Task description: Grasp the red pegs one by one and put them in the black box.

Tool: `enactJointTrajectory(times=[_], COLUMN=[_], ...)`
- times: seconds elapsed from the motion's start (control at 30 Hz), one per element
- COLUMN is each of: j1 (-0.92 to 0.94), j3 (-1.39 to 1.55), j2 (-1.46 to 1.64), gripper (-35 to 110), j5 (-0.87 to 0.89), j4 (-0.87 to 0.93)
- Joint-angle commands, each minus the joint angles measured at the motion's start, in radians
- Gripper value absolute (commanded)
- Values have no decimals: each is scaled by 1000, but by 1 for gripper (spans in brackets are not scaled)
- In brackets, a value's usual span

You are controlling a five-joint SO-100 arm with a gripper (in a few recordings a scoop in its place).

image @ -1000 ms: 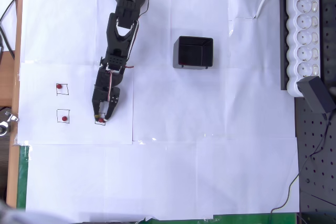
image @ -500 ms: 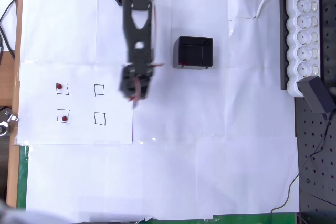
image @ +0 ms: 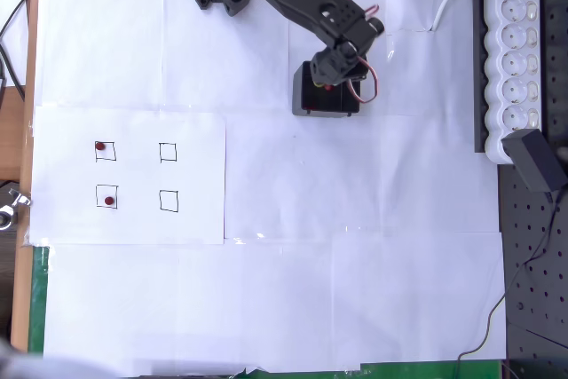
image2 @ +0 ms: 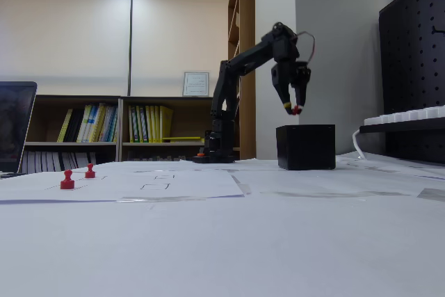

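overhead, claw (image2: 295,108) grips red peg (image2: 296,110) above black box (image2: 306,147).

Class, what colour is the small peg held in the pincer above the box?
Red. The peg shows best in the fixed view, in the pincer.

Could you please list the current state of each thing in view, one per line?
gripper: shut on a red peg, raised above the black box.
held red peg: pinched at the fingertips, not yet released.
black box: upright, open-topped.
two red pegs on the paper: standing in their drawn squares, untouched.
two right-hand drawn squares: vacant in the overhead view.
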Motion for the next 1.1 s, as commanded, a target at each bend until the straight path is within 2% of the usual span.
enactJointTrajectory(times=[0.0,0.07,0.27,0.37,0.43,0.6,0.7,0.8,0.9,1.03,1.07], j1=[-26,-25,-15,-6,14,138,288,535,773,1074,1149], j3=[-9,-31,0,89,192,394,196,-244,-581,-986,-1097], j2=[57,89,123,115,92,-155,-374,-574,-687,-756,-746], gripper=[0,0,15,26,26,26,26,22,22,22,22], j5=[-8,-11,-14,5,5,66,206,374,449,649,712], j4=[-60,-77,-28,46,81,81,41,-170,-479,-908,-1075])
